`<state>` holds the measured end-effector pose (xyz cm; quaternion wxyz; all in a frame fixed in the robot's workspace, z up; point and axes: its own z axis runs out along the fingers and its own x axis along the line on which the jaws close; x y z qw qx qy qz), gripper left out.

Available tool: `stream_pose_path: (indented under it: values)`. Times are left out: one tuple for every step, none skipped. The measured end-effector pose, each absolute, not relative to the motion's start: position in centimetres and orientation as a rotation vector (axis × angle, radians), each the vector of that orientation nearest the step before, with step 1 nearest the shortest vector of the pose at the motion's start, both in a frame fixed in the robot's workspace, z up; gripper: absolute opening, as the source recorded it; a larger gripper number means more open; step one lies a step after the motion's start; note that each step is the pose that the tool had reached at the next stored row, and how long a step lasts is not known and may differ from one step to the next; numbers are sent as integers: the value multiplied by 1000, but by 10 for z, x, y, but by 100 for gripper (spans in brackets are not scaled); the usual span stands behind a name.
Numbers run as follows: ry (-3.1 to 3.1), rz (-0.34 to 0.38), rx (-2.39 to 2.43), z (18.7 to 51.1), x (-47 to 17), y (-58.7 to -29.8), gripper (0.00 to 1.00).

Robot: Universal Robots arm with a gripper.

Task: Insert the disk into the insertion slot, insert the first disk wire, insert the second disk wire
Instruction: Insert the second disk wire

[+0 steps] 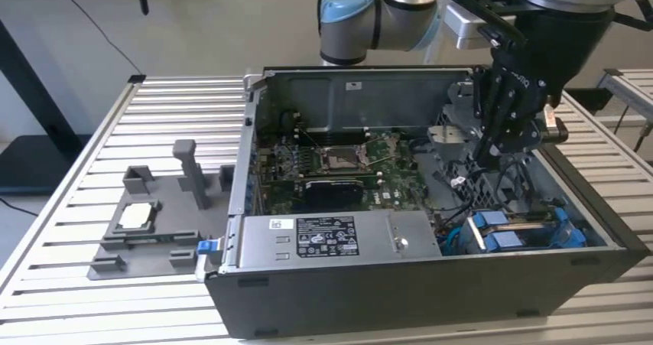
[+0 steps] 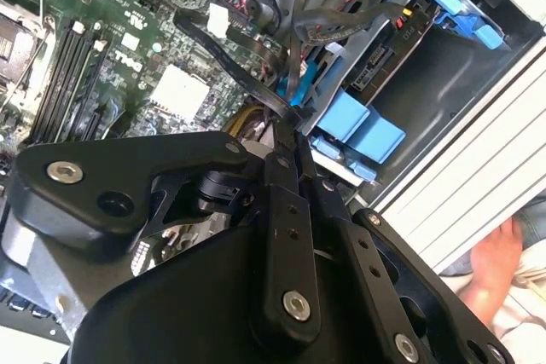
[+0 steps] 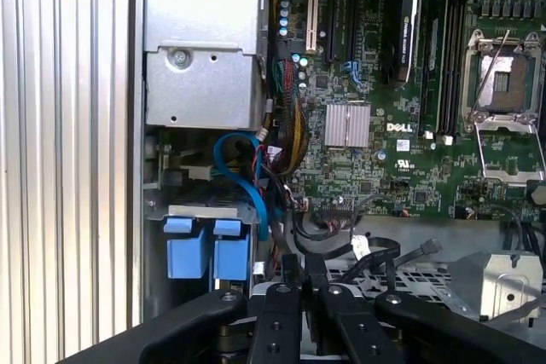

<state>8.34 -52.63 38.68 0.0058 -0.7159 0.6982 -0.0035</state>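
The disk (image 1: 522, 230), in a carrier with blue tabs, sits inside the grey insertion slot (image 1: 586, 247) at the case's front corner on the exterior view's right. Both wrist views show its blue tabs (image 2: 358, 125) (image 3: 209, 249). A blue wire (image 3: 243, 181) curves along the slot toward the motherboard. My gripper (image 1: 492, 157) hangs inside the case above the slot. Its fingers (image 2: 288, 130) (image 3: 303, 268) are pressed together on the end of a black flat disk wire (image 2: 235, 66).
The open computer case (image 1: 408, 299) lies on a slatted table (image 1: 61, 245). A silver power-supply box (image 1: 326, 238) sits beside the slot, with loose cables (image 3: 290, 138) between. A grey fixture (image 1: 153, 222) stands on the exterior view's left. A person's hand (image 2: 486, 272) is beyond the case wall.
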Motion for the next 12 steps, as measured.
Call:
stream_pose_path:
  values:
    - [2185, -11, -2241, 387, 83, -526, 15]
    - [2185, -11, -2241, 387, 83, -526, 15]
    - [2186, -11, -2241, 387, 83, -526, 15]
    - [2186, -12, -2241, 387, 83, -526, 15]
    - [2186, -12, -2241, 387, 83, -526, 15]
    - [2186, -12, -2241, 387, 83, -526, 15]
    - [2186, -12, -2241, 387, 83, -526, 15]
    - [2186, -12, -2241, 387, 83, -526, 15]
    - [2186, -12, -2241, 387, 83, -526, 15]
    - [2186, -13, -2242, 387, 83, -526, 15]
    - [2189, -19, -2245, 387, 84, -526, 15]
    - [2194, -31, -2250, 387, 83, -526, 17]
